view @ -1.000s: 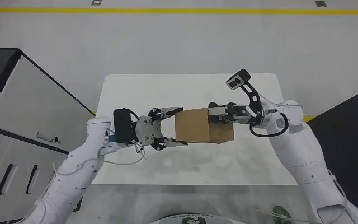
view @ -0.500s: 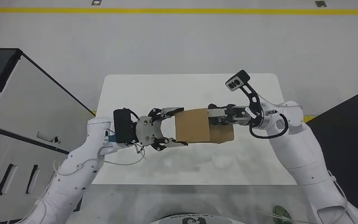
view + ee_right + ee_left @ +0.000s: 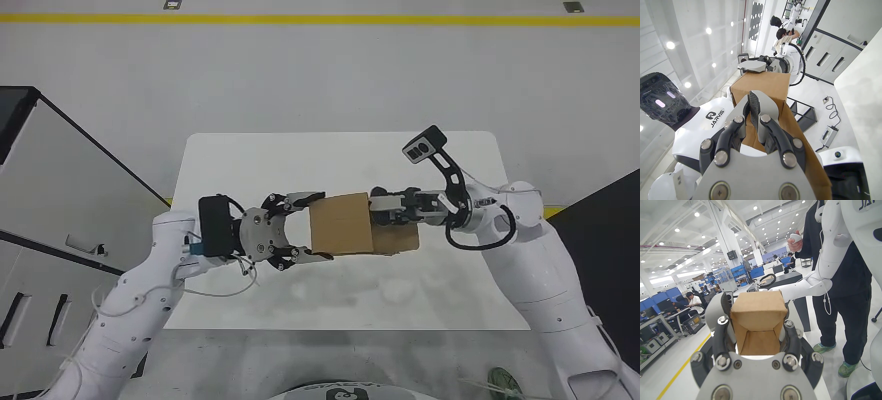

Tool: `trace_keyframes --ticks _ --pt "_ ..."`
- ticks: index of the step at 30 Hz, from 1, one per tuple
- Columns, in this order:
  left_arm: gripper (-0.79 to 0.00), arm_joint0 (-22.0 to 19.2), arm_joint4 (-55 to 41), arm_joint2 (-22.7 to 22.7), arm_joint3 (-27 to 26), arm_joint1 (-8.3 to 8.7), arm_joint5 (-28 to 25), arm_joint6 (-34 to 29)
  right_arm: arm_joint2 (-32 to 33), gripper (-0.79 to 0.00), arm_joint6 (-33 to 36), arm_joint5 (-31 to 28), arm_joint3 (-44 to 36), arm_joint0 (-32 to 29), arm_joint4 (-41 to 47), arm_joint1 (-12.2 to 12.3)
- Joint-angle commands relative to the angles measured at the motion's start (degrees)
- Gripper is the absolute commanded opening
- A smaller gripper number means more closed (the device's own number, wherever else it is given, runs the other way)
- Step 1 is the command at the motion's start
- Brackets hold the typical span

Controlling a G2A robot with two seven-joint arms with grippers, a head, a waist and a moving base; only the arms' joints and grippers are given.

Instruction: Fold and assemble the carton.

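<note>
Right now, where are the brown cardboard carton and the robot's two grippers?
brown cardboard carton [image 3: 340, 222], top view, top face.
left gripper [image 3: 757, 301], left wrist view, between fingertips.
right gripper [image 3: 752, 96], right wrist view, between fingertips.

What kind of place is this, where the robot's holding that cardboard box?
Most likely a large factory-style hall used as a robotics workshop: rows of ceiling lamps high overhead, racks of blue bins, and a yellow floor line.
</note>
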Motion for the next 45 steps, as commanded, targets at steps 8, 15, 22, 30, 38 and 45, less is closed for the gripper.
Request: trace_keyframes --ticks 8,15,22,30,38,45 --pt "-0.785 0.31 -0.18 -0.27 -0.49 0.02 -0.51 0.02 -0.56 -0.785 -0.28 0.17 -0.24 -0.08 -0.1 -0.09" --pt "-0.785 0.43 0.02 -0.67 -0.35 0.02 -0.11 -0.02 0.02 -0.785 -0.33 -0.13 -0.29 -0.3 -0.17 -0.01" --pt "-0.785 0.51 0.69 -2.26 0.11 0.2 -0.02 0.13 2.24 -0.785 -0.25 -0.03 -1.17 -1.05 -0.37 0.37" --pt "-0.785 0.7 1.4 -4.37 -0.09 0.41 0.74 0.67 4.4 -0.785 0.18 1.19 -3.3 -3.07 0.14 0.84" --pt "-0.785 1.04 1.91 -6.44 -0.77 0.58 2.22 0.95 6.89 -0.785 0.28 2.28 -5.29 -5.79 0.49 1.35" --pt "-0.785 1.79 2.12 -7.66 -1.38 0.47 6.5 1.49 7.56 -0.785 -0.08 2.92 -6.77 -7.68 1.92 1.5"
